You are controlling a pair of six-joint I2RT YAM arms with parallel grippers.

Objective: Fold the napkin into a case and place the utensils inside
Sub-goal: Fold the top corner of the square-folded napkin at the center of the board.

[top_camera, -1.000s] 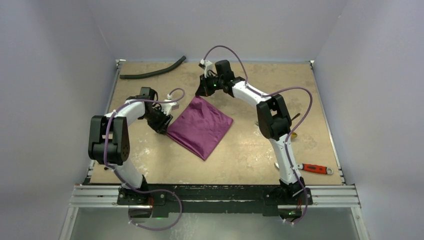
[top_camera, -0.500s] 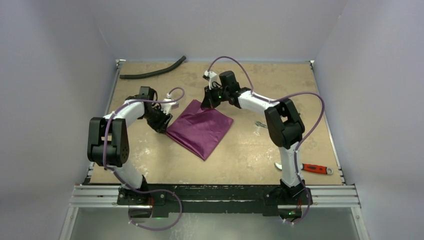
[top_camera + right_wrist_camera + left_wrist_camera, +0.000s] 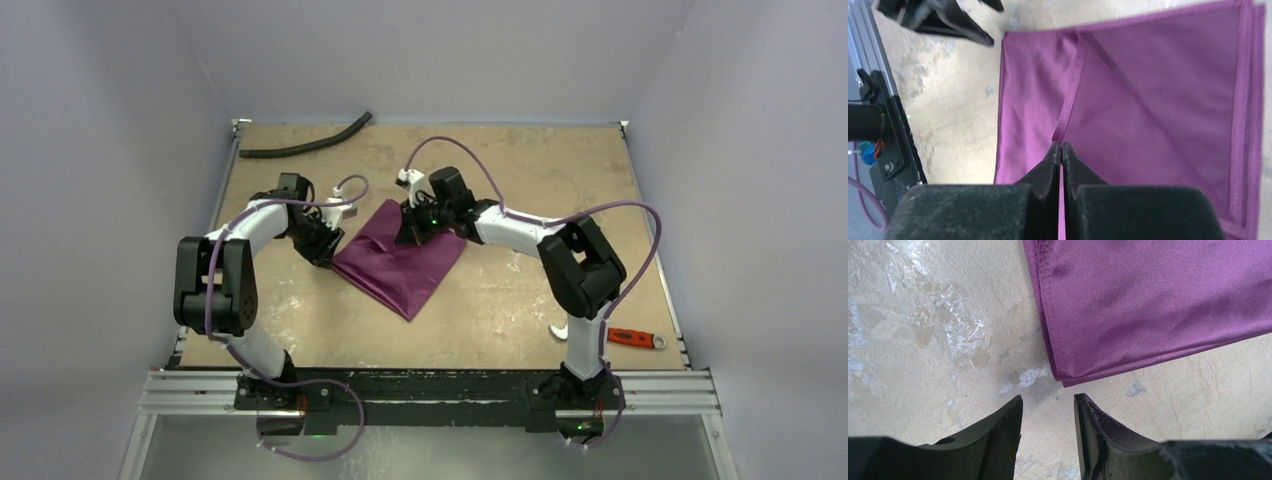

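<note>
The right gripper (image 3: 1062, 146) clamps a hemmed edge of the plum-purple, slightly shiny cloth napkin (image 3: 395, 268) spread beneath it; the left gripper (image 3: 1048, 400), jaws parted and empty, hovers just short of another corner.

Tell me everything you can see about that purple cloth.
The napkin is thin, slightly shiny plum-purple cloth with stitched hems, folded in layers and lying on the table, set like a diamond. The right end effector pinches a hemmed edge that is drawn over the rest. The left end effector stands open just off another corner, not touching.
</note>
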